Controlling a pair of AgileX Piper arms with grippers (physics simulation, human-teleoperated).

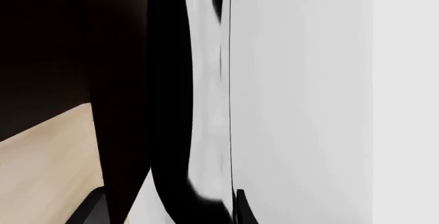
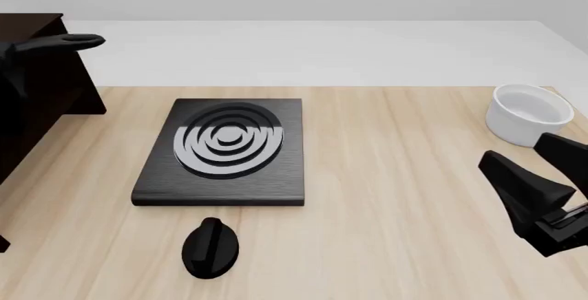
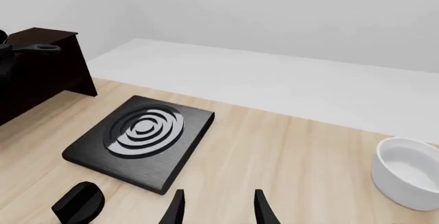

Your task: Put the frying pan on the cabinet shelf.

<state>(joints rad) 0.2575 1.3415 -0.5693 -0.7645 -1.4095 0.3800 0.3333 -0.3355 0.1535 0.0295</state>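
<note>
1. Front view, largest thing first: a light wooden table fills the lower frame, with a pale grey floor and wall beyond its far edge.
2. A dark brown, almost black cabinet stands at the far left of the table; the cabinet shelf is inside it, below its flat top, seen also in the right wrist view.
3. A square black stove plate with grey concentric rings lies flat on the table, left of centre, apart from the cabinet.
4. The right arm's gripper hangs over the table's right side, near the front edge; in the right wrist view its two dark fingertips stand apart with bare table between them, holding nothing.
5. A white bowl sits upright near the table's right edge, beyond the right gripper.
6. The frying pan is at the cabinet; only its long black handle shows in the front view, pointing right past the cabinet's edge; in the right wrist view the handle is below the cabinet's top, in front of its side; whether the pan rests on the shelf I cannot tell.
7. A black knob lies on the table just in front of the stove plate.
8. Left wrist view: a glossy black curved surface with pale reflections fills the middle, very close; the left gripper's fingers cannot be made out, so their state I cannot tell.
</note>
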